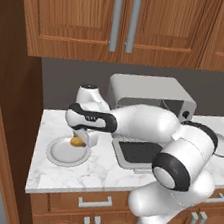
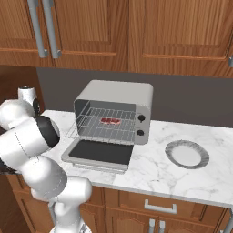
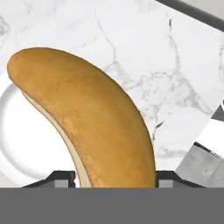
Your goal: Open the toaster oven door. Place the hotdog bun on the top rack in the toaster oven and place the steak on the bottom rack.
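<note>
While the gripper [image 1: 80, 139] hangs over the near-left plate [image 1: 60, 154], its fingers [image 3: 168, 179] clasp the hotdog bun [image 3: 87, 118]; the hand view shows the bun clear of that plate. Further back, the right base view shows the toaster oven door [image 2: 101, 153] folded down and the steak [image 2: 110, 121] on a rack inside the toaster oven [image 2: 116, 98]. A second plate [image 2: 187, 154] sits right.

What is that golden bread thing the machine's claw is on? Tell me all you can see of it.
It is a small oblong hotdog bun, golden-tan and smooth on its crust, with a paler split running along one long side. It looks soft and baked, and curves slightly. The gripper is shut on its near end, a dark finger tip on each side. It hangs just above a round white plate on the marble counter, left of the toaster oven.
</note>
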Controlling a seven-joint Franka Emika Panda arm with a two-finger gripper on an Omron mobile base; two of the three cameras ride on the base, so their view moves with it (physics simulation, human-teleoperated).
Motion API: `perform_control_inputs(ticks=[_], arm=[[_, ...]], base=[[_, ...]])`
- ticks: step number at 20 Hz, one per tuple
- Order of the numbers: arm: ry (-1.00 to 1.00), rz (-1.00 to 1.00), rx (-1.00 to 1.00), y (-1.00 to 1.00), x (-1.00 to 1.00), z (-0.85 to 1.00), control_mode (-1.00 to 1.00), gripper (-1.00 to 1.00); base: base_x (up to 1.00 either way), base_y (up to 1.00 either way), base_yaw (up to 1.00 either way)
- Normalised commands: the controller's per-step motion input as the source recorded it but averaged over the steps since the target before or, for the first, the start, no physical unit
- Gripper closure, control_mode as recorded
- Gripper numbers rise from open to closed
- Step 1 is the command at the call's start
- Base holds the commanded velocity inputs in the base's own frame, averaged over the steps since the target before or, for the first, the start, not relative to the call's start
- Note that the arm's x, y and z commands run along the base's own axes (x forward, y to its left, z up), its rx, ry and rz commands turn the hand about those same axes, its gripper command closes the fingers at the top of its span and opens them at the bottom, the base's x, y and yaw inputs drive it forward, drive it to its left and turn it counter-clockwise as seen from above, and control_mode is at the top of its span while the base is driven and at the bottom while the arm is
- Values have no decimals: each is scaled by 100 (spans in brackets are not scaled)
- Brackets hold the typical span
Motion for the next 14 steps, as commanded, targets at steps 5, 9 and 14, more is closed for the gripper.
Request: perform_control_inputs(ticks=[5, 9, 14], arm=[[-9, 7, 0, -32, -38, 30, -100, 100], [-6, 4, 0, -35, -38, 26, -100, 100], [-8, 3, 1, -35, -40, 28, -100, 100]], base=[[0, 0, 0], [0, 0, 0], [0, 0, 0]])
